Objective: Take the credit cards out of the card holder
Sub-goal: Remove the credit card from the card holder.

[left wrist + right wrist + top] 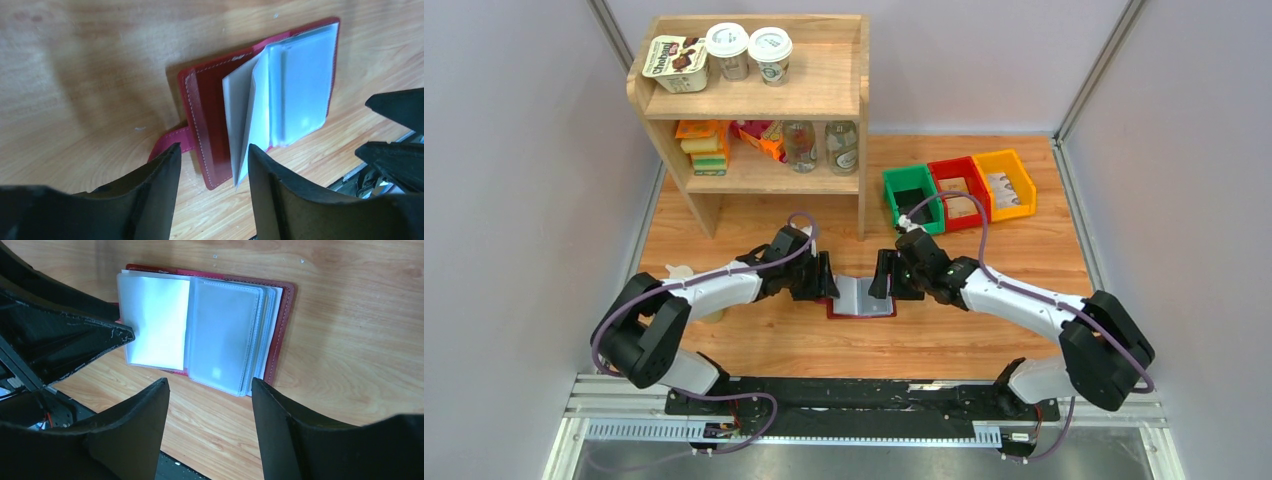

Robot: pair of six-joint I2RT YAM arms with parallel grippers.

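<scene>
Stock as I read it from my console, largest first.

1. Desk (984, 340): wooden top, walled in by pale panels.
2. Shelf unit (862, 150): wooden, at the far left. I count a tub (676, 60) and two lidded cups (770, 52) on the top board. Coloured packets (704, 145) and two glass jars (842, 146) sit on the board below.
3. Left arm (714, 285) and right arm (1024, 300): both reach inward and meet at the middle of the desk.
4. Three bins at the far right, touching in a row: green bin (890, 195), red bin (954, 162), yellow bin (999, 155).
5. Card holder (862, 298): dark red, lying open and flat on the desk between the two tools, well apart from the bins. My left wrist view shows its closing tab (172, 141) sticking out on the left side.
6. Sleeves (225, 335): clear, greyish, stacked flat on the right half. One pale leaf (240, 125) stands partly raised from the spine. I cannot tell what the sleeves contain.
7. Left tool (212, 150): fingers spread, pinching nothing. One fingertip (122, 335) reaches the left edge of the pale leaf; whether it presses I cannot tell.
8. Right tool (209, 382): fingers spread, nothing between them, poised over the holder's right half.
</scene>
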